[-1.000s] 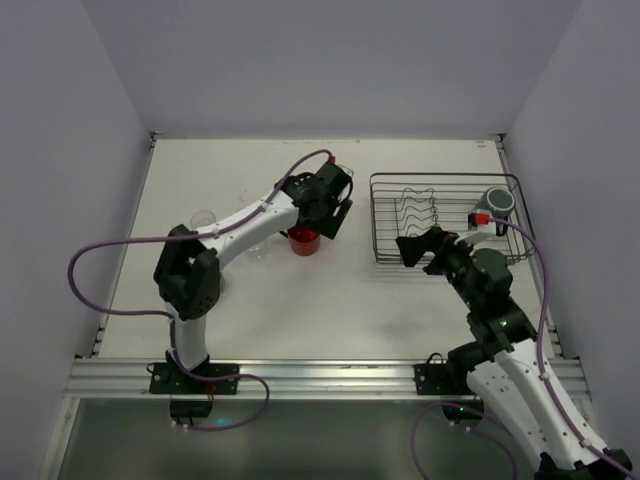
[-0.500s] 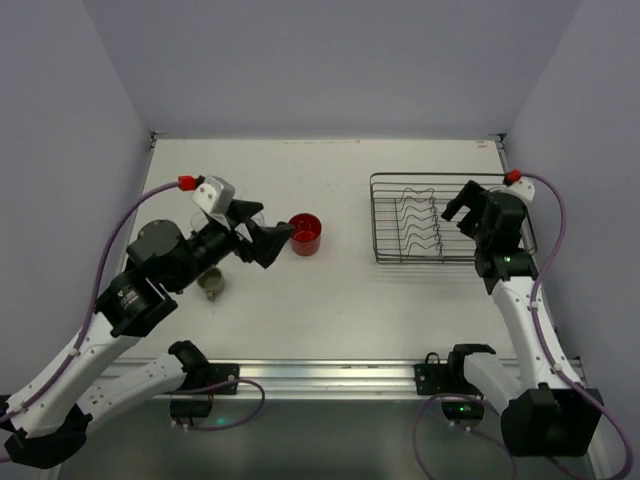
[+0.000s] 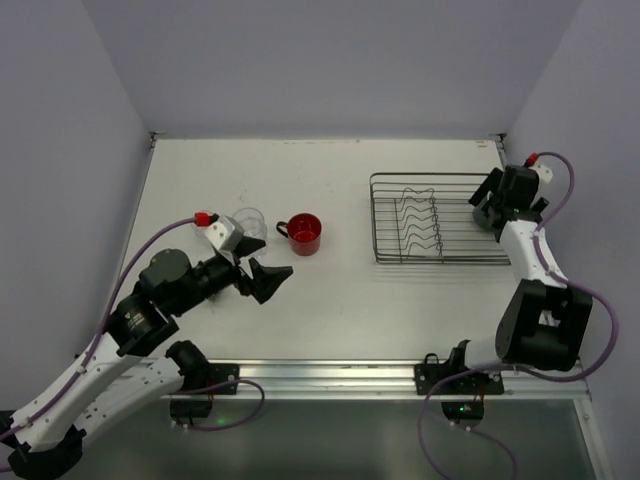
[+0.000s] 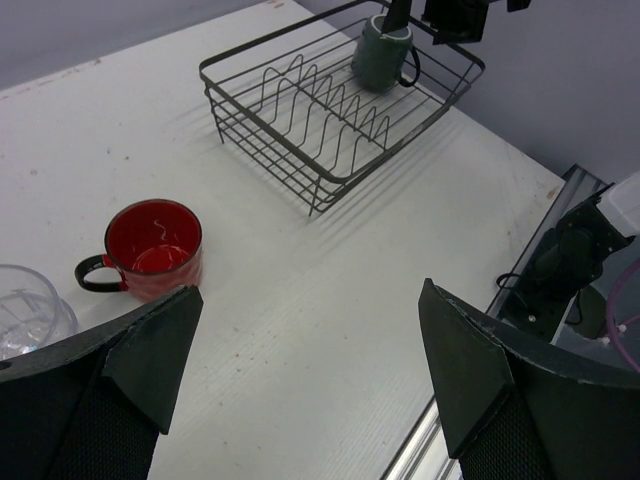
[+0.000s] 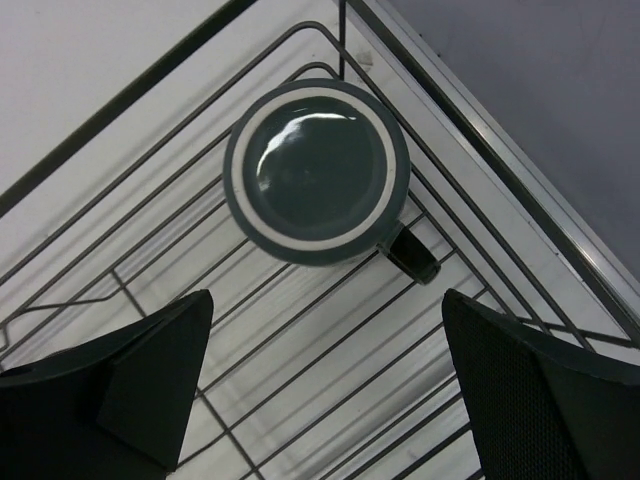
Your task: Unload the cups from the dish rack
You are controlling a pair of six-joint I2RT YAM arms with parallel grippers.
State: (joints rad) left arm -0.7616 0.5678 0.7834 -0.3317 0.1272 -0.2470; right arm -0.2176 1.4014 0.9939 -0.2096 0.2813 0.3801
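Note:
The black wire dish rack (image 3: 374, 215) stands on the right of the table and also shows in the left wrist view (image 4: 330, 178). A dark grey cup (image 5: 317, 170) with a handle sits upside down in the rack's far right corner (image 4: 383, 55). My right gripper (image 5: 328, 295) is open above it, empty, over the rack wires (image 5: 300, 330); in the top view it (image 3: 497, 203) covers the cup. A red cup (image 3: 303, 234) with a handle stands upright on the table (image 4: 153, 247). My left gripper (image 3: 268, 278) is open and empty, nearer than the red cup (image 4: 308, 295).
A clear tumbler (image 3: 247, 222) stands left of the red cup, also at the left edge of the left wrist view (image 4: 25, 312). The metal rail (image 3: 320, 375) runs along the near table edge. White walls close in the table on three sides.
My left gripper has pulled back from the red cup toward the near left, open. My right gripper has swung to the rack's far right corner, over the dark grey cup.

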